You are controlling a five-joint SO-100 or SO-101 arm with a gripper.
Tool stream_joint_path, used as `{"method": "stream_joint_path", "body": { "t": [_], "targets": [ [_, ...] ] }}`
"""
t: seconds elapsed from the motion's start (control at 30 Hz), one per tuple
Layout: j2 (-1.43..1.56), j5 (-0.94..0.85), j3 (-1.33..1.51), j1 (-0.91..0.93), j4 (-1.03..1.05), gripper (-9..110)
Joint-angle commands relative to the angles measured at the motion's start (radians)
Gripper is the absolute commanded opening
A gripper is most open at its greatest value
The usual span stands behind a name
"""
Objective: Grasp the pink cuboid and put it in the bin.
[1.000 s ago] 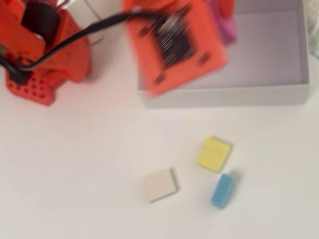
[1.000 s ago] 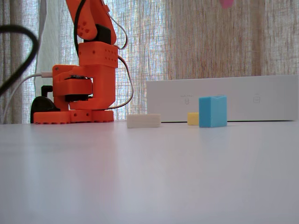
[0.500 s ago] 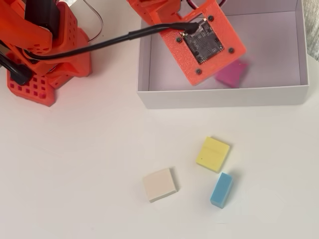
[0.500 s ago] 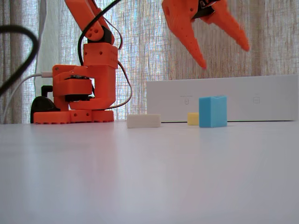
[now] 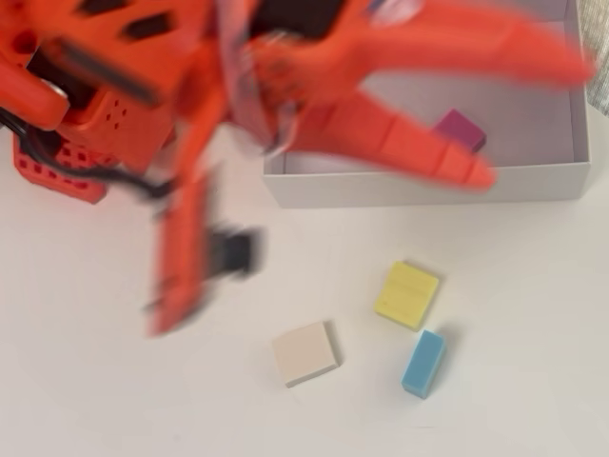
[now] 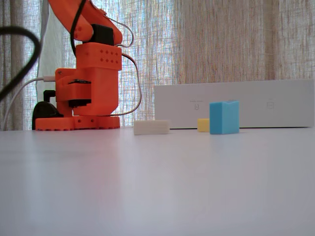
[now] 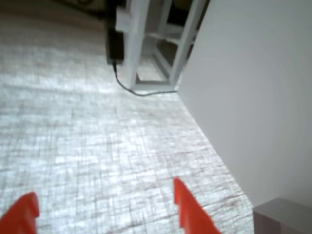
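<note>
The pink cuboid (image 5: 461, 128) lies on the floor of the bin (image 5: 428, 186), near its front wall in the overhead view. My orange gripper (image 5: 533, 119) is blurred and hangs above the bin with its jaws spread wide and nothing between them. Its lower finger (image 5: 428, 152) partly covers the cuboid. In the wrist view the gripper (image 7: 105, 214) shows two separated orange tips over a carpeted floor beyond the table. In the fixed view only the bin's white front wall (image 6: 256, 103) shows; the cuboid and the gripper are out of sight there.
On the table in front of the bin lie a yellow block (image 5: 407, 295), a cream block (image 5: 304, 353) and a blue block (image 5: 423, 363). All three also show in the fixed view (image 6: 224, 117). The orange arm base (image 6: 88, 93) stands at the left.
</note>
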Motion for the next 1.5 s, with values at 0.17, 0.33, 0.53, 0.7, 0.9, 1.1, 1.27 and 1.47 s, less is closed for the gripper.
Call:
{"method": "stream_joint_path", "body": {
  "t": [0.17, 0.33, 0.53, 0.7, 0.9, 1.1, 1.27, 1.47],
  "targets": [
    [0.419, 0.109, 0.348, 0.284, 0.192, 35],
    [0.652, 0.012, 0.560, 0.383, 0.359, 35],
    [0.828, -0.061, 0.695, 0.426, 0.546, 35],
    [0.828, -0.066, 0.733, 0.423, 0.606, 18],
    [0.828, -0.091, 0.785, 0.422, 0.584, -6],
    [0.828, -0.091, 0.785, 0.420, 0.584, -8],
    [0.828, -0.081, 0.785, 0.431, 0.584, -8],
    [0.828, -0.081, 0.785, 0.433, 0.584, -8]
  ]
}}
